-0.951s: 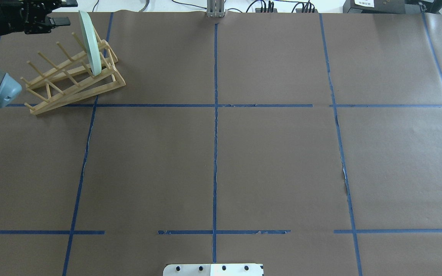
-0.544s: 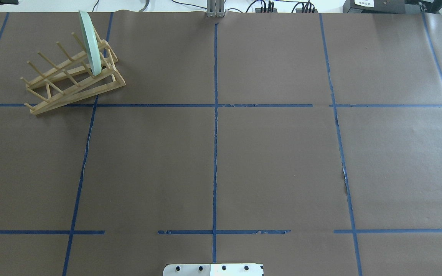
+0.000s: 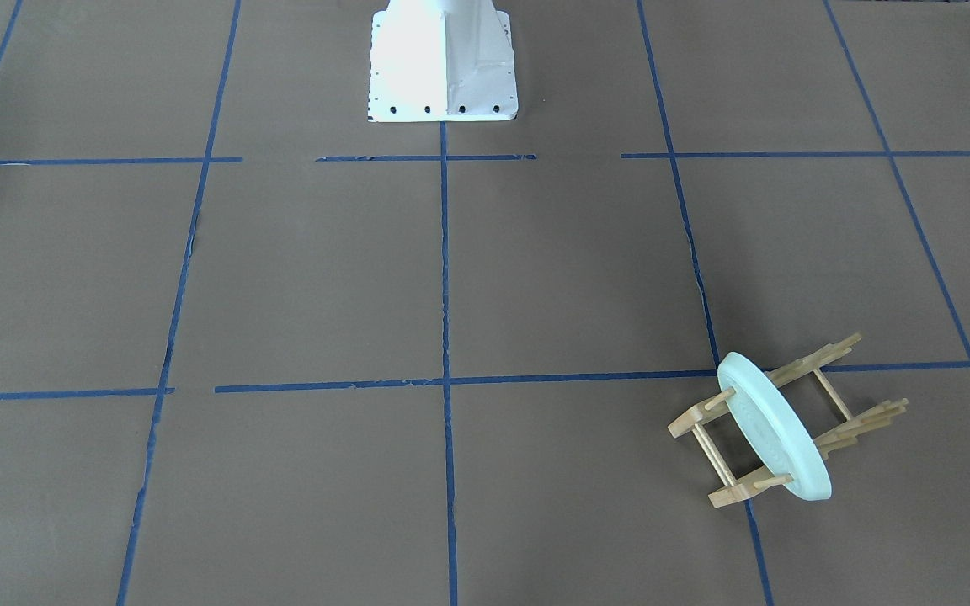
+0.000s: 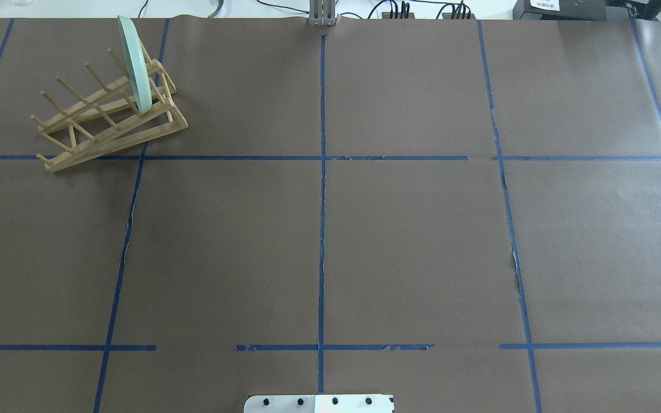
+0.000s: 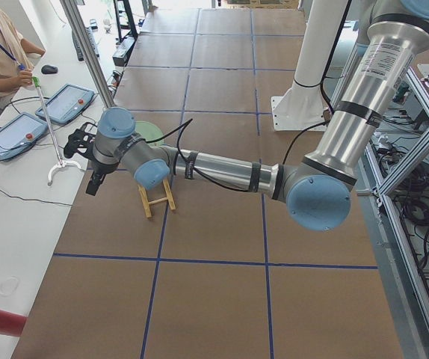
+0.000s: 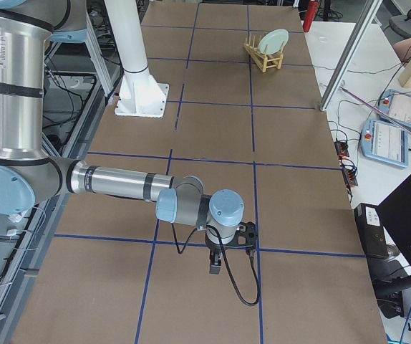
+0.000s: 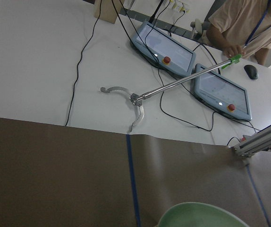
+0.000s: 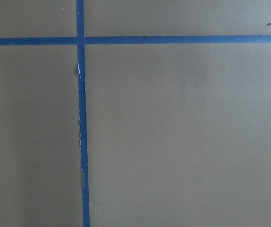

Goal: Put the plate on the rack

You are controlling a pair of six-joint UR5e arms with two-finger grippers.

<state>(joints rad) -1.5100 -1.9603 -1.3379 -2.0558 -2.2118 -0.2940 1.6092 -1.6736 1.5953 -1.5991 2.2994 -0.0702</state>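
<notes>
Table (image 4: 330, 229), covered in brown paper and gridded with blue tape (image 4: 322, 189), fills the overhead and front views. I find the arms only in the two side views. From the left end, the left arm (image 5: 222, 168) stretches low across the table and covers most of the rack. From the right end, the right arm (image 6: 119, 183) lies low over the near part of the table, well apart from the rack. The rack (image 4: 107, 120) sits in the robot's far left corner. The plate (image 4: 135, 66) stands on edge in it, tilted, between pegs near the end farther from the robot's base. The front and right views show the plate's ringed face, and the overhead view gives mostly its rim. The left gripper (image 5: 86, 161) hangs beside the rack, near the table's edge. The right gripper (image 6: 216, 264) points down over a tape crossing. I cannot tell whether either one is apart or together. The left wrist view catches the plate's rim at its lower edge, and beyond the table a white bench, two control pads (image 7: 192, 68) and a reaching tool (image 7: 173, 85).
</notes>
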